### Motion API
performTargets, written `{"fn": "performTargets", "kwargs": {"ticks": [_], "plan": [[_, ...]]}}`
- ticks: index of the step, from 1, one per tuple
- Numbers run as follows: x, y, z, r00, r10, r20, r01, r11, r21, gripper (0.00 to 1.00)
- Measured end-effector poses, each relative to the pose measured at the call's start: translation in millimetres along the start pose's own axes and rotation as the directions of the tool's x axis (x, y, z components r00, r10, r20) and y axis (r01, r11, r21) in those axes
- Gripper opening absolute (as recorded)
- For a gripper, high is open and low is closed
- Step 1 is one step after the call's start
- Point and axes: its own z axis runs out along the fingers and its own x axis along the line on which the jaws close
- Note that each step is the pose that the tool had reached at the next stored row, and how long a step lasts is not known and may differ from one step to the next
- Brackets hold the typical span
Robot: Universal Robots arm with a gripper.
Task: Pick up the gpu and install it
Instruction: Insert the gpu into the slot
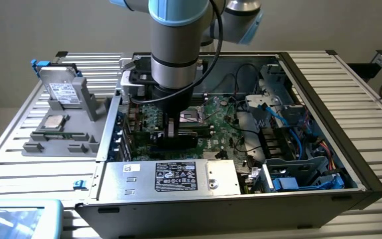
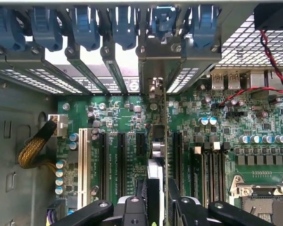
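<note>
Gripper: the gripper (image 1: 171,130) reaches down into the open case (image 1: 324,89) over the motherboard (image 1: 221,124); its black fingers (image 2: 134,209) stand partly closed, clamped on the gpu (image 2: 159,155) from both faces.
Gpu: held upright and edge-on between the fingers in the wrist view, green board on one side, dark cooler on the other, its silver bracket end toward the rear slot wall.
Position: the card stands over the expansion slots (image 2: 120,155) on the motherboard, between two black slots; whether its edge is seated in a slot cannot be told.
Rear wall: a row of blue latches (image 2: 85,26) runs along the top of the slot openings; the card lines up with the second latch (image 2: 162,19) from the perforated grille.
Arm: the grey and light-blue arm (image 1: 174,45) comes down from above, at the exterior view's left half of the case.
Power supply: the silver power supply (image 1: 171,177) with a black label sits at the near edge of the case.
Tray: a grey fixture (image 1: 65,129) on the table, to the exterior view's left of the case, holds a hard drive (image 1: 63,92) standing tilted and a smaller silver part lying flat.
Cables: blue cables (image 1: 277,112) run through the case's right side.
</note>
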Motion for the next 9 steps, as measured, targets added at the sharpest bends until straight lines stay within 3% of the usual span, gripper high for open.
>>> {"fn": "performTargets", "kwargs": {"ticks": [9], "plan": [[0.0,1.2,0.7,1.0000,0.000,0.0004,0.000,1.0000,0.0030,0.28]]}}
